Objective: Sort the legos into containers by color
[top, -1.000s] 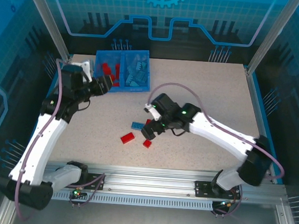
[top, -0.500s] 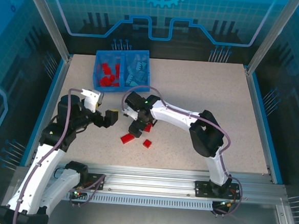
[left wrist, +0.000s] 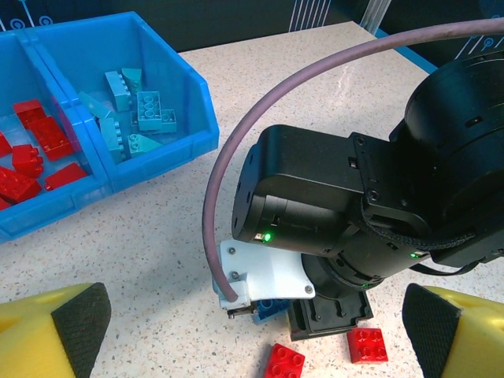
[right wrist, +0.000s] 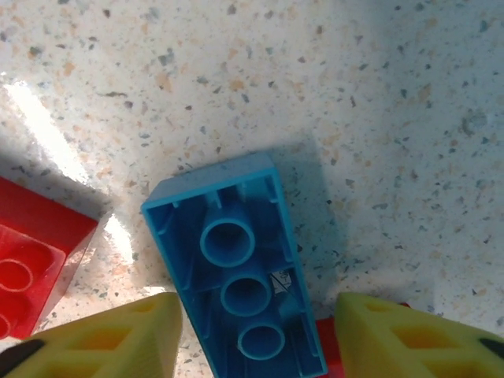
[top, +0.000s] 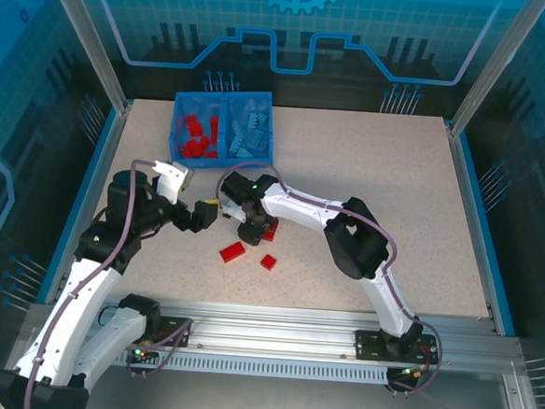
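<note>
Three loose red bricks are lying on the table [top: 395, 194] in front of the bin: one [top: 233, 251] toward the left, one [top: 268, 261] just to its right, and a third [top: 271, 231] partly hidden beside the right arm's wrist. One loose blue brick [right wrist: 236, 268] is lying upside down with its three hollow tubes facing up, close to a red one.

The right gripper [right wrist: 252, 346] is pointing down over this blue brick. Its yellow fingers [right wrist: 110, 339] are standing apart, one on each side of the brick's near end, and I cannot tell if they are touching it.

The left gripper [top: 206, 216] is hovering just beside the right wrist with its fingers [left wrist: 75, 327] spread wide and nothing between them.

The blue bin [left wrist: 169, 157] is sitting at the far left of the table, and a middle wall [left wrist: 67, 110] is splitting it into two compartments. The left compartment [left wrist: 47, 209] is holding only red bricks [left wrist: 47, 138]; about five are showing, though the frame is cutting some off. The right compartment [left wrist: 177, 83] is holding only light blue bricks [left wrist: 153, 110], perhaps six or seven, piled too closely for a sure count.
</note>
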### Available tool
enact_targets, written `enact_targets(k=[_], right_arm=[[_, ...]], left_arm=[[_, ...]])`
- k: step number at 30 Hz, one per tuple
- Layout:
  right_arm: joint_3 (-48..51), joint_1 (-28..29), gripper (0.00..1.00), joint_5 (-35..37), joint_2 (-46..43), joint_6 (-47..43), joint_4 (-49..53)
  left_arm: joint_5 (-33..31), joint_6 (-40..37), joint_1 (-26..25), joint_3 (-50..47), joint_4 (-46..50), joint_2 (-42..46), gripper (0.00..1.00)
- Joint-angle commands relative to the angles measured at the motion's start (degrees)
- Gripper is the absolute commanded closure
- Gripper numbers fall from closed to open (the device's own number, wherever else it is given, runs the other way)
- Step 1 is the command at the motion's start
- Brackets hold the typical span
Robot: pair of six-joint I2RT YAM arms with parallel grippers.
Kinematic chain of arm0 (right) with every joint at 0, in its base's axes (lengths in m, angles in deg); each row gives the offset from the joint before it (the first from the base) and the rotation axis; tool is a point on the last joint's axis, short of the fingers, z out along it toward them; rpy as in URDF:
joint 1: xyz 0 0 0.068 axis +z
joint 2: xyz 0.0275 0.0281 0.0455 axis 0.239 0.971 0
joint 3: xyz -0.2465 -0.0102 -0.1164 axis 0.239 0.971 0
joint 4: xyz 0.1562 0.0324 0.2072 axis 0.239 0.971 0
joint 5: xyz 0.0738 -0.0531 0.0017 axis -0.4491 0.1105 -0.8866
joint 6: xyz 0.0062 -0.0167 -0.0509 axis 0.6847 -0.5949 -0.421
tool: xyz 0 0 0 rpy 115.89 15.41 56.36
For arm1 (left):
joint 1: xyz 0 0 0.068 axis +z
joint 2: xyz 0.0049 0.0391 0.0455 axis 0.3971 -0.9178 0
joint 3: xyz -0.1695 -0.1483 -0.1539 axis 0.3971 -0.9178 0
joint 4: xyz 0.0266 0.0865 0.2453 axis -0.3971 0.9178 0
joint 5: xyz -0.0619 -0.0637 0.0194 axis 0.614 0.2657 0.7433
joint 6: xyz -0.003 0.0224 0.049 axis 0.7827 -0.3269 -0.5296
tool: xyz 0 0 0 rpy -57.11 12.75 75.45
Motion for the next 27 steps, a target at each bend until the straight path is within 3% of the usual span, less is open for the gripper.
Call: enact_targets(k=[1, 7, 18, 21, 27], right_arm=[[0.34, 0.29, 0.59, 1.38, 0.26, 0.22, 1.09], [2.89, 0.35, 0.70, 1.10, -7.43, 1.25, -1.78], [2.00, -2.55, 0.70, -3.58, -22.63, 9.95, -17.12], [-0.92, -3.99, 0.69, -0.33, -21.07, 12.30, -20.19], [-14.37, -7.35, 0.69, 6.29, -9.21, 14.13, -20.58]], left_arm=[[2.06, -1.45, 0.01, 0.02, -1.83, 0.49, 0.01], [1.55, -1.32, 0.03, -0.21, -2.61, 1.66, 0.01], [-5.86, -0.71, 0.16, -2.13, -4.11, 6.60, 0.01], [-6.98, -0.42, 0.16, -2.57, -4.08, 7.42, 0.01], [-6.73, 0.13, 0.21, -2.55, -4.09, 7.21, 0.01]])
